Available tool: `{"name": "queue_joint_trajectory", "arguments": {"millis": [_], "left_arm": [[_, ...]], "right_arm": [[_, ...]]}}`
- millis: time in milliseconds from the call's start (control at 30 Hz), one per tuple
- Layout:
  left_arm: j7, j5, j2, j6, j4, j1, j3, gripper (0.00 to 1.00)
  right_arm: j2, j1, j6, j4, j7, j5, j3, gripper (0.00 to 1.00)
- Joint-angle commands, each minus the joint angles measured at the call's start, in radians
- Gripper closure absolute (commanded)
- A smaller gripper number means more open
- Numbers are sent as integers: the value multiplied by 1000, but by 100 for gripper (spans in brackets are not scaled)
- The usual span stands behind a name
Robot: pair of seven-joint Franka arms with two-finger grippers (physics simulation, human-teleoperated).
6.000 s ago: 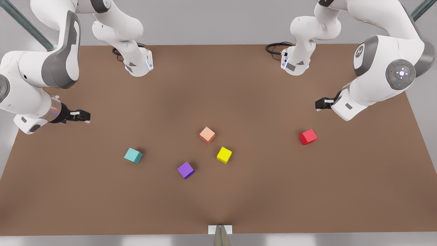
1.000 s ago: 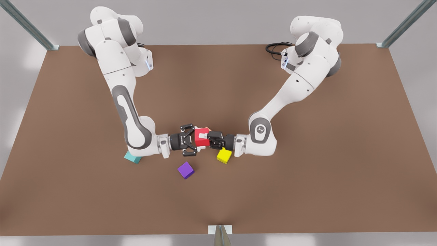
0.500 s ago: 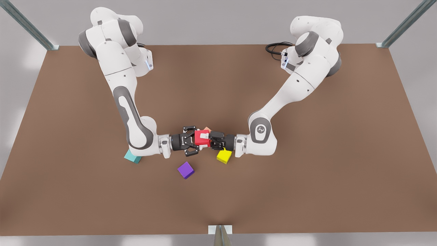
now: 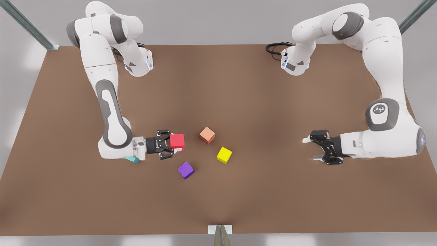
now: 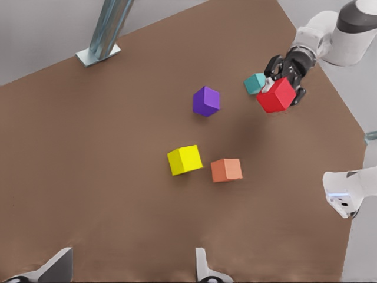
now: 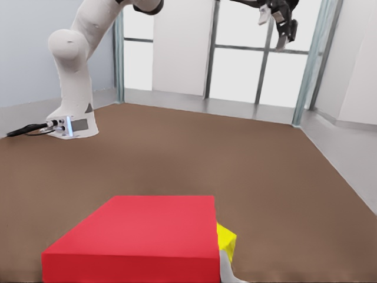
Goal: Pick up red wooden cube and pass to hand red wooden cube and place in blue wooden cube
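Observation:
The red wooden cube (image 4: pixel 177 141) hangs well above the table, with my right gripper (image 4: pixel 171 145) shut on it at the front view's left. It fills the near part of the right wrist view as a red block (image 6: pixel 132 239). The blue wooden cube (image 4: pixel 132 159), light teal, lies on the table half hidden under that arm's wrist. In the left wrist view it (image 5: pixel 254 84) sits just behind the held red cube (image 5: pixel 275 95). My left gripper (image 4: pixel 310 149) stands open and holds nothing at the front view's right, far from both cubes.
A salmon cube (image 4: pixel 207 135), a yellow cube (image 4: pixel 224 155) and a purple cube (image 4: pixel 185 169) lie mid-table, just to the front view's right of the held cube. The two arm bases (image 4: pixel 138 63) (image 4: pixel 295 63) stand at the table's far edge.
The two grippers had met at mid-table around the red cube. The left one has let go and pulled back far to the front view's right. The right one has carried the cube leftward.

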Motion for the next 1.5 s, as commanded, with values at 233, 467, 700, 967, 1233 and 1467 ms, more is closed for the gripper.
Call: {"name": "queue_joint_trajectory", "arguments": {"millis": [233,467,700,967,1233,1467], "left_arm": [[-479,174,-424,-154,-422,-481,719,0],[-485,178,-411,-151,-416,-490,706,0],[-484,178,-402,-151,-416,-488,706,0],[-484,171,-384,-151,-416,-485,708,0],[-477,115,-382,-151,-417,-445,708,0],[-482,121,-382,-151,-416,-445,708,0]], "right_arm": [[-56,224,99,7,574,-870,-398,46],[-47,295,329,-73,617,-878,-438,46],[-18,298,456,-107,636,-870,-435,46],[5,335,510,-154,642,-810,-431,46],[5,341,537,-177,642,-804,-431,39],[14,342,545,-177,642,-784,-431,0]]}}
